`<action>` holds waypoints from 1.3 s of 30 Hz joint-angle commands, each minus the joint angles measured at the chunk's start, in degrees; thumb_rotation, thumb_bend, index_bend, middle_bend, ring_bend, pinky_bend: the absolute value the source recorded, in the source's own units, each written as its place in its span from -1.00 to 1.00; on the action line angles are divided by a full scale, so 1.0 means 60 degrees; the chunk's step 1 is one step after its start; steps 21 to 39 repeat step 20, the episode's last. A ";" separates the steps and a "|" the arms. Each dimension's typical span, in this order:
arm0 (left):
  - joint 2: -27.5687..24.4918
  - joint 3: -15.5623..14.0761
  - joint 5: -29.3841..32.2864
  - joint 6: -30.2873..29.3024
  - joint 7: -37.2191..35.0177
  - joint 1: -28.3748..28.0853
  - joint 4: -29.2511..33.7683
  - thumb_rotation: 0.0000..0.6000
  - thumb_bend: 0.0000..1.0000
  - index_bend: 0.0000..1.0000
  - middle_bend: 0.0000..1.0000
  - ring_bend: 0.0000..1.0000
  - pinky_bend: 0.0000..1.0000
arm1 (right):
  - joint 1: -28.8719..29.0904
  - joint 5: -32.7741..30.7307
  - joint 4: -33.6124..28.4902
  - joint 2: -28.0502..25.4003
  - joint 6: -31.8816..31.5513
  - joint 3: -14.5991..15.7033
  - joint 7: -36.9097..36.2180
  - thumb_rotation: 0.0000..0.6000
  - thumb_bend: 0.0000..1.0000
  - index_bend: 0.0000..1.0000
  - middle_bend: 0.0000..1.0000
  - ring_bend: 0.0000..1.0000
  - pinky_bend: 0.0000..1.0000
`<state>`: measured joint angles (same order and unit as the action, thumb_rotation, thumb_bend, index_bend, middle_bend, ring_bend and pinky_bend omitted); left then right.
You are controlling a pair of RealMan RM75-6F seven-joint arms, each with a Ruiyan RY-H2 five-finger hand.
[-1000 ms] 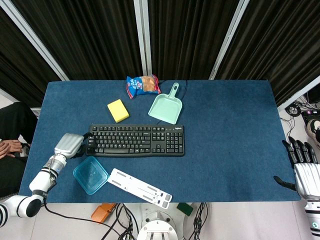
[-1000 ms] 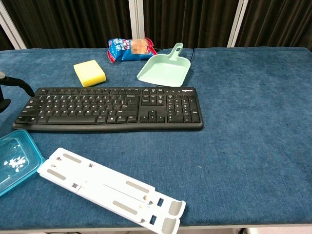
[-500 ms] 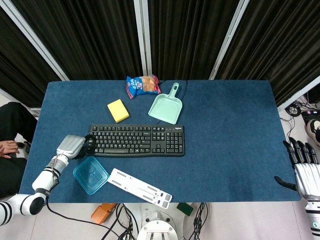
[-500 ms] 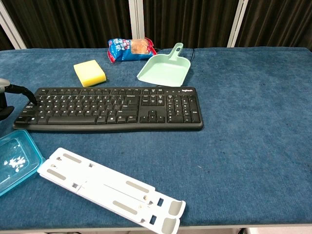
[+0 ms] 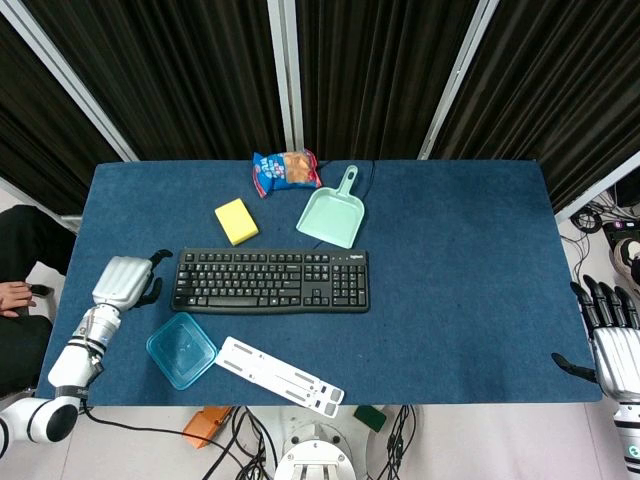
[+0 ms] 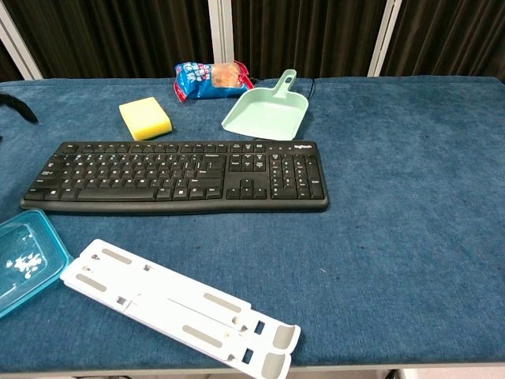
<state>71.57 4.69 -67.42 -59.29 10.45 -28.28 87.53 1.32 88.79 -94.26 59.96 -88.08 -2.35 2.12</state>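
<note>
Nearest me, a flat white folding stand point(image 5: 280, 371) lies slantwise at the near edge of the blue worktop point(image 5: 460, 270). Just left of it sits a shallow teal plastic box point(image 5: 181, 349); the chest view cuts off its left part, and I cannot make out the pale specks inside.

At the near right, off the worktop's corner, my right robot hand point(image 5: 610, 345) holds nothing, its fingers straight and spread. Its wrist runs out of the picture.

My left robot hand point(image 5: 122, 282) is at the left, just beside the left end of the black keyboard point(image 5: 270, 280) but not touching it. It holds nothing, and its dark fingers are loosely apart. I see only its back, so the palm is hidden. The chest view shows only a dark fingertip at the left border.

The keyboard lies across the middle. I judge it stiff, light for its length, and likely to tip if lifted by one end. The thin edges of its short ends look like the best hold; pressing on the keys would give no grip.

Beyond it lie a yellow sponge point(image 5: 236, 220), surely soft, then a mint dustpan point(image 5: 333, 213) with its handle pointing away. Farthest is a crinkly snack bag point(image 5: 286, 171), its print unreadable.
</note>
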 commanded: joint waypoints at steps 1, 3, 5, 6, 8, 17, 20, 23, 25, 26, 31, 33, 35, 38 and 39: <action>-0.0157 0.0114 -0.0833 -0.1755 -0.1031 0.0963 0.0027 1.00 -0.08 -0.58 0.08 0.11 0.12 | -0.0007 -0.0030 0.0039 -0.0010 0.0004 -0.0011 -0.0058 1.00 -0.75 -1.00 -1.00 -1.00 -1.00; -0.0240 0.0026 -0.1004 -0.2292 -0.1128 0.1313 0.0009 1.00 -0.25 -0.63 -0.23 -0.24 -0.27 | -0.0004 -0.0032 0.0073 -0.0020 0.0000 -0.0021 -0.0112 1.00 -0.75 -1.00 -1.00 -1.00 -1.00; -0.0337 -0.0110 -0.1138 -0.2745 -0.1046 0.1648 0.0044 1.00 -0.50 -0.68 -0.49 -0.53 -0.67 | 0.0006 -0.0015 0.0092 -0.0035 -0.0001 -0.0027 -0.0176 1.00 -0.75 -1.00 -1.00 -1.00 -1.00; -0.0374 -0.0168 -0.1181 -0.2940 -0.0975 0.1795 0.0075 1.00 -0.57 -0.69 -0.55 -0.60 -0.77 | 0.0011 -0.0013 0.0114 -0.0031 0.0004 -0.0029 -0.0193 1.00 -0.75 -1.00 -1.00 -1.00 -1.00; -0.0436 -0.0320 -0.1315 -0.3390 -0.0821 0.2138 0.0136 1.00 -0.73 -0.72 -0.65 -0.72 -0.92 | 0.0023 -0.0007 0.0147 -0.0023 0.0015 -0.0033 -0.0220 1.00 -0.75 -1.00 -1.00 -1.00 -1.00; -0.0705 -0.0915 -0.1887 -0.4868 -0.0537 0.3435 0.0609 1.00 -0.79 -0.71 -0.67 -0.76 -0.94 | 0.0109 0.0107 0.0133 -0.0018 0.0060 -0.0041 -0.0161 1.00 -0.75 -1.00 -1.00 -1.00 -1.00; -0.0749 -0.1084 -0.2156 -0.5297 -0.0460 0.3801 0.0768 1.00 -0.79 -0.72 -0.67 -0.76 -0.94 | 0.0121 0.0122 0.0096 -0.0024 0.0050 -0.0049 -0.0119 1.00 -0.75 -1.00 -1.00 -1.00 -1.00; -0.0749 -0.1084 -0.2156 -0.5297 -0.0460 0.3801 0.0768 1.00 -0.79 -0.72 -0.67 -0.76 -0.94 | 0.0121 0.0122 0.0096 -0.0024 0.0050 -0.0049 -0.0119 1.00 -0.75 -1.00 -1.00 -1.00 -1.00; -0.0749 -0.1084 -0.2156 -0.5297 -0.0460 0.3801 0.0768 1.00 -0.79 -0.72 -0.67 -0.76 -0.94 | 0.0121 0.0122 0.0096 -0.0024 0.0050 -0.0049 -0.0119 1.00 -0.75 -1.00 -1.00 -1.00 -1.00; -0.0749 -0.1084 -0.2156 -0.5297 -0.0460 0.3801 0.0768 1.00 -0.79 -0.72 -0.67 -0.76 -0.94 | 0.0121 0.0122 0.0096 -0.0024 0.0050 -0.0049 -0.0119 1.00 -0.75 -1.00 -1.00 -1.00 -1.00; -0.0749 -0.1084 -0.2156 -0.5297 -0.0460 0.3801 0.0768 1.00 -0.79 -0.72 -0.67 -0.76 -0.94 | 0.0121 0.0122 0.0096 -0.0024 0.0050 -0.0049 -0.0119 1.00 -0.75 -1.00 -1.00 -1.00 -1.00; -0.0749 -0.1084 -0.2156 -0.5297 -0.0460 0.3801 0.0768 1.00 -0.79 -0.72 -0.67 -0.76 -0.94 | 0.0121 0.0122 0.0096 -0.0024 0.0050 -0.0049 -0.0119 1.00 -0.75 -1.00 -1.00 -1.00 -1.00; -0.0749 -0.1084 -0.2156 -0.5297 -0.0460 0.3801 0.0768 1.00 -0.79 -0.72 -0.67 -0.76 -0.94 | 0.0121 0.0122 0.0096 -0.0024 0.0050 -0.0049 -0.0119 1.00 -0.75 -1.00 -1.00 -1.00 -1.00; -0.0749 -0.1084 -0.2156 -0.5297 -0.0460 0.3801 0.0768 1.00 -0.79 -0.72 -0.67 -0.76 -0.94 | 0.0121 0.0122 0.0096 -0.0024 0.0050 -0.0049 -0.0119 1.00 -0.75 -1.00 -1.00 -1.00 -1.00; -0.0749 -0.1084 -0.2156 -0.5297 -0.0460 0.3801 0.0768 1.00 -0.79 -0.72 -0.67 -0.76 -0.94 | 0.0121 0.0122 0.0096 -0.0024 0.0050 -0.0049 -0.0119 1.00 -0.75 -1.00 -1.00 -1.00 -1.00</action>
